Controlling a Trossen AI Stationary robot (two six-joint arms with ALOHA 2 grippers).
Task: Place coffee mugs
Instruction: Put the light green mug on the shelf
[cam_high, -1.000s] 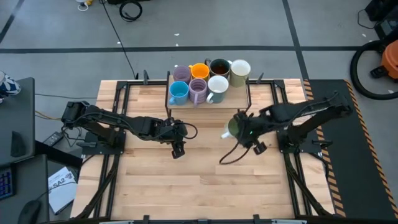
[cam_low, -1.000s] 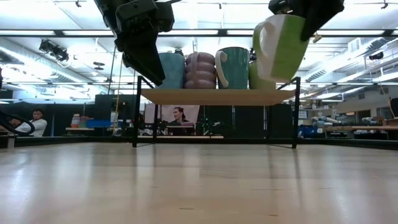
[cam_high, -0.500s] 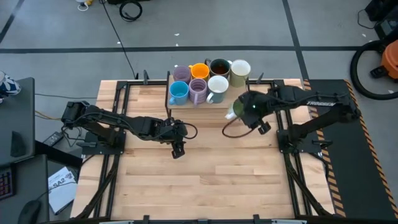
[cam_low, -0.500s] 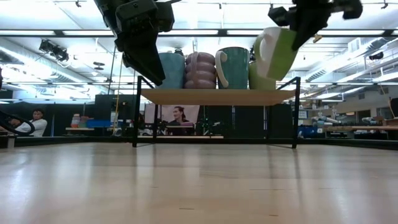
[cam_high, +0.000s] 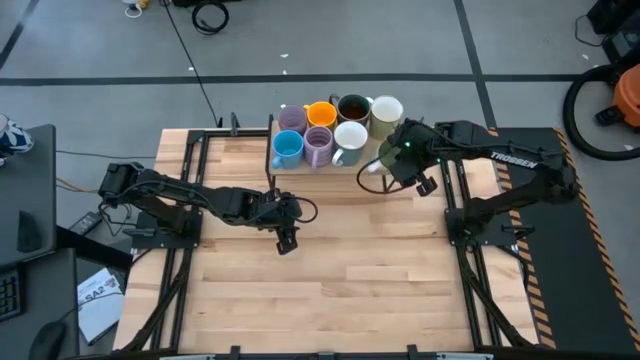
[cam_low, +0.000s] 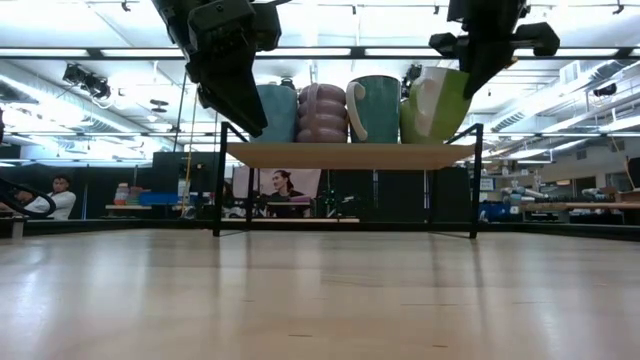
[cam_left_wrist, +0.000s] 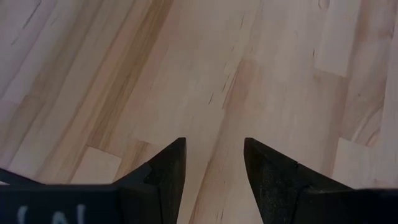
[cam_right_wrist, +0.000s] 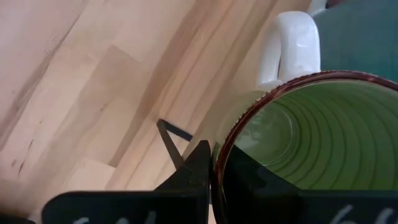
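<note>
While gripping the pale green mug (cam_low: 440, 105) by the rim, one finger inside and one outside, holds it tilted at the right end of the raised shelf (cam_low: 300, 155), white handle turned toward the teal mug (cam_low: 375, 108) just beside. Right claw (cam_low: 488, 45) doing that work; left claw (cam_high: 287, 240) idle above the bare worktop (cam_high: 330, 290), fingers apart and holding nothing. Cannot tell whether the mug's base touches the shelf board. Main hazards, as a judgement: letting go while tilted, and so tipping the mug off the shelf's open end or front edge onto the worktop; lowering too near the corner, and so catching the base on the black frame post; pushing sideways while settling, and so knocking the handle into the teal mug and shunting the packed cluster, the cream mug (cam_high: 386, 115) behind included. Also possible: dragging the mug over when lifting the inner finger out, given so thin a pinch on the rim. Safest to level first, set down fully inboard, then open and rise straight up.
</note>
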